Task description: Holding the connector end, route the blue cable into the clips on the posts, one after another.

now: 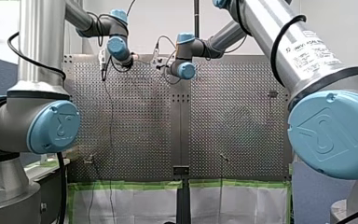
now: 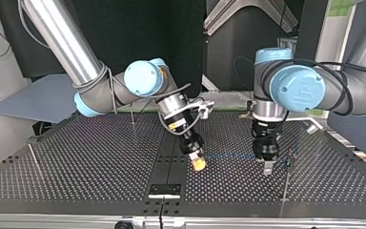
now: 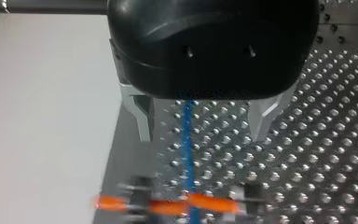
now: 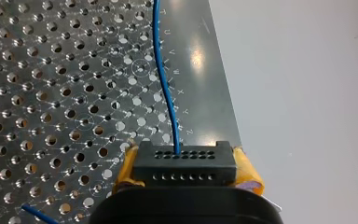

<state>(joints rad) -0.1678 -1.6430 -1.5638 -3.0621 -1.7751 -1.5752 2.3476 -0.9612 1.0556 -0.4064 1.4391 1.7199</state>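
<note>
Front view: both arms reach to the far side of the perforated worktop (image 1: 140,121), and their tips are too small to read there.

Top view: my right end effector (image 2: 198,162) hangs low near the middle. The blue cable (image 2: 228,155) runs level from it to my left end effector (image 2: 267,166), just beside a thin post (image 2: 286,176).

Left wrist view: the metal fingers (image 3: 140,116) stand apart, released. The cable passes between them, touching neither.

Right wrist view: the yellow pads (image 4: 127,164) are clenched on the black connector (image 4: 182,169). The cable leaves it and runs ahead over the worktop.
</note>
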